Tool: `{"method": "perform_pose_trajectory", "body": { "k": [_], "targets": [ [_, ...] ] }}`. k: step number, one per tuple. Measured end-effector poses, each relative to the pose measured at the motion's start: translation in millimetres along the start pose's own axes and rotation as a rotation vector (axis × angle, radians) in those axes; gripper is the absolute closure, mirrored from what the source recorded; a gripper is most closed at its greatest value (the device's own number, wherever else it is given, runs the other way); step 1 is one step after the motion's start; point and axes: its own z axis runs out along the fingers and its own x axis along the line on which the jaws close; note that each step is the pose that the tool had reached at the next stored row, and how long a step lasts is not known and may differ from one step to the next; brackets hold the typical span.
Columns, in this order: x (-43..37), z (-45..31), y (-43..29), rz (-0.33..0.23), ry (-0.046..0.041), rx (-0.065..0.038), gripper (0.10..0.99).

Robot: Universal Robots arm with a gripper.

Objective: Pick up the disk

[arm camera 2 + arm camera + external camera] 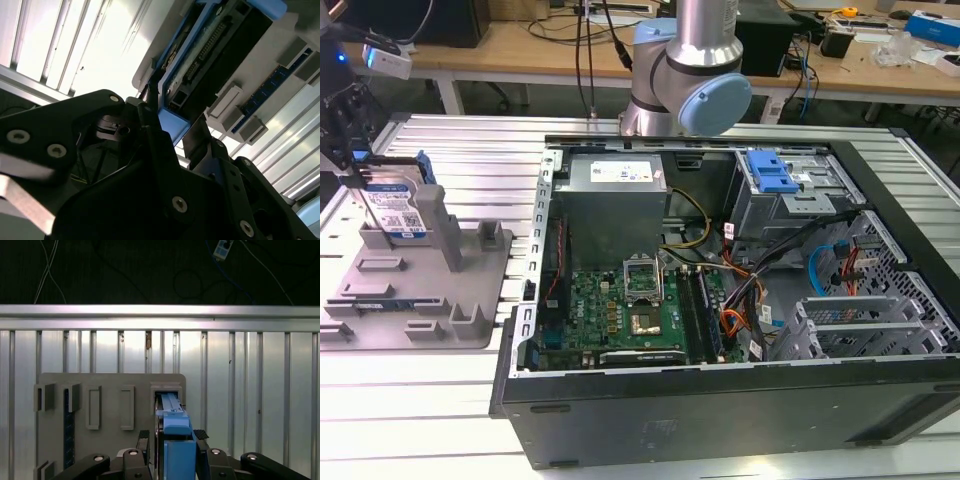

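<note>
The disk (396, 207) stands on edge in a slot of the grey plastic fixture (470, 290) at the exterior view's left; it is silver with a white-and-blue label and blue side rails. My gripper (355, 165) hangs over its upper edge. In both wrist views the black fingers (144, 437) sit on either side of the disk's blue rail (172, 427), with a narrow gap still showing. The disk's (210, 45) lower end still reaches into the fixture slot (167, 390).
An open computer case (720, 300) with a motherboard, cables and a grey power supply (615, 190) stands at the exterior view's right of the fixture. Upright fixture posts (442, 228) rise close beside the disk. The ribbed metal table (420, 400) ends at a rail (160, 311).
</note>
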Motion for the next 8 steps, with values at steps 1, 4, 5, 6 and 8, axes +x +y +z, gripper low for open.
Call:
{"method": "perform_pose_trajectory", "body": {
  "k": [1, 4, 5, 6, 8],
  "targets": [
    [0.0, 0.0, 0.0, 0.000, 0.0000, 0.000, 0.631],
    [0.3, 0.2, -0.1, 0.000, 0.0000, 0.000, 0.631],
    [0.3, 0.2, -0.1, 0.000, 0.0000, 0.000, 0.631],
    [0.5, 0.3, -0.1, 0.000, -0.0001, 0.000, 0.631],
    [0.7, 0.5, -0.1, 0.000, 0.0000, 0.000, 0.722]
  ]
}}
